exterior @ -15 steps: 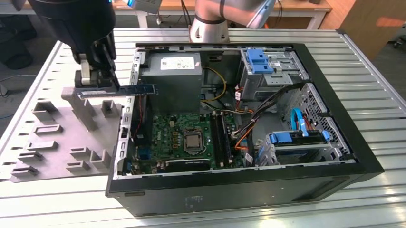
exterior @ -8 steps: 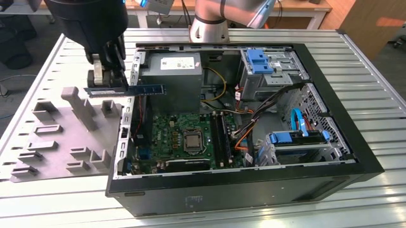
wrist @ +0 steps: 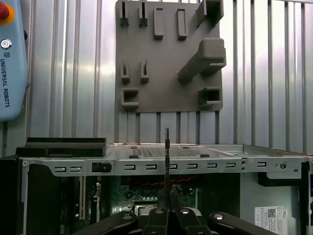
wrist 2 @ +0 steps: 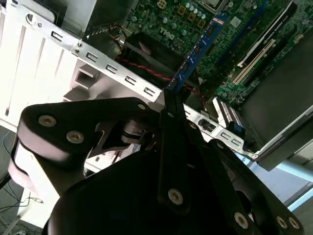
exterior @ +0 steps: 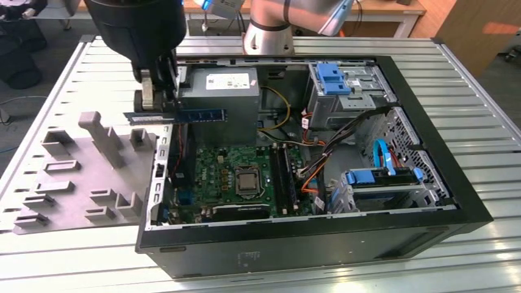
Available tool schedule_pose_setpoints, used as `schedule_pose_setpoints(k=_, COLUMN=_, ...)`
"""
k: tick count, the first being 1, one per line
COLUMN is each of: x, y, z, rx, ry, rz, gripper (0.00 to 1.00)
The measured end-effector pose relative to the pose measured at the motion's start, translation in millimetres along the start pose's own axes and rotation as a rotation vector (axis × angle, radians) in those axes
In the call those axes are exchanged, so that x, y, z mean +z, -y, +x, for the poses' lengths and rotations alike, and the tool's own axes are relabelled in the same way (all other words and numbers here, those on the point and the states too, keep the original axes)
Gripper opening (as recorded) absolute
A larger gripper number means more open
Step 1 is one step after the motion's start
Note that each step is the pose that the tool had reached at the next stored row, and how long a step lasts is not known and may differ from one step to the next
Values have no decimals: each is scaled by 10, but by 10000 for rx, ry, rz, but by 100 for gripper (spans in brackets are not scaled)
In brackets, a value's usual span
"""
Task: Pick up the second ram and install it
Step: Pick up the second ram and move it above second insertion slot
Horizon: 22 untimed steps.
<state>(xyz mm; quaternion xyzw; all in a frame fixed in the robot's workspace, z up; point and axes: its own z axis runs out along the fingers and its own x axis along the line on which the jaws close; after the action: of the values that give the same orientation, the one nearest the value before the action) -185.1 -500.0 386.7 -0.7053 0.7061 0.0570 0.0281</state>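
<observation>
Clamping the second ram [exterior: 204, 114] near its middle, the gripper [exterior: 158, 112] hangs above the open computer case [exterior: 326, 235]. Likely risk: the stick tilts and misses the memory slots [exterior: 282, 177].

You have open air straight down onto the motherboard [exterior: 228, 171] inside the case [exterior: 326, 244], but the power supply [exterior: 219, 91] stands just beside the second ram [exterior: 202, 115] clamped in your gripper [exterior: 158, 111], the case's slotted wall [wrist: 195, 165] runs below it, and cables [exterior: 313, 160] crowd the motherboard's edge on the exterior view's right.
</observation>
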Motion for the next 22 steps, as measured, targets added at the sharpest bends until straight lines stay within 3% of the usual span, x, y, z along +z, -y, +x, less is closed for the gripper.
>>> schedule_pose_setpoints(k=10, x=-4, y=275, z=0, rx=69, ry=2, rz=8, gripper=12)
schedule_pose_setpoints(k=16, x=2, y=391, z=-3, rx=96, ry=-5, rz=12, gripper=12)
schedule_pose_setpoints(k=22, x=21, y=515, z=-2, rx=137, ry=-94, rz=-72, gripper=12)
